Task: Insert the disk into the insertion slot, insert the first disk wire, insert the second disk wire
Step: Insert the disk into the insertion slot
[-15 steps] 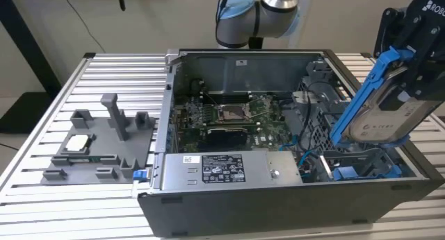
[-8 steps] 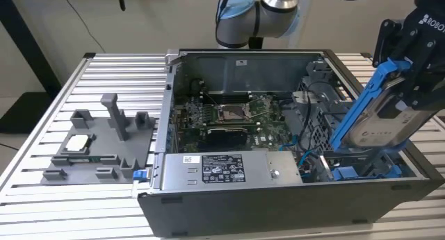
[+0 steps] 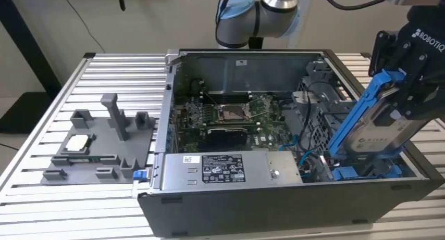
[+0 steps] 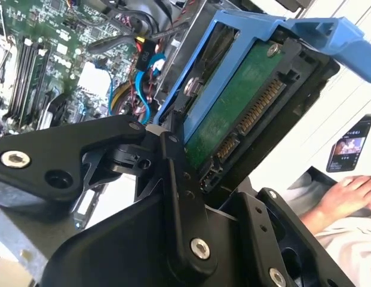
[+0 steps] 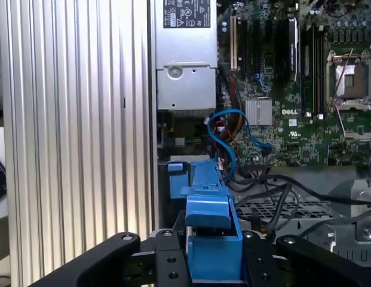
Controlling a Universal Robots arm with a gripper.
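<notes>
In the exterior view my gripper [image 3: 399, 102] is shut on the disk [image 3: 379, 120], a silver drive in a bright blue carrier. The disk hangs steeply tilted over the exterior view's right end of the open computer case. Its lower end dips toward the insertion slot [image 3: 347, 164] in the dark perforated drive cage [image 3: 321, 126]. The second wrist view shows the disk's green circuit board [image 4: 233, 107] and connector between my black fingers [image 4: 179, 191]. In the first wrist view the blue carrier [image 5: 209, 233] sits in my gripper [image 5: 214, 266]. A blue wire [image 5: 230, 143] loops loose beside the cage.
The silver power-supply box [image 3: 230, 169] fills the case's near side and the motherboard [image 3: 230, 117] lies behind it. A grey fixture plate [image 3: 97, 146] rests on the slatted table at the exterior view's left. A person's hand [image 4: 346, 200] and a phone [image 4: 347, 149] lie beyond the case.
</notes>
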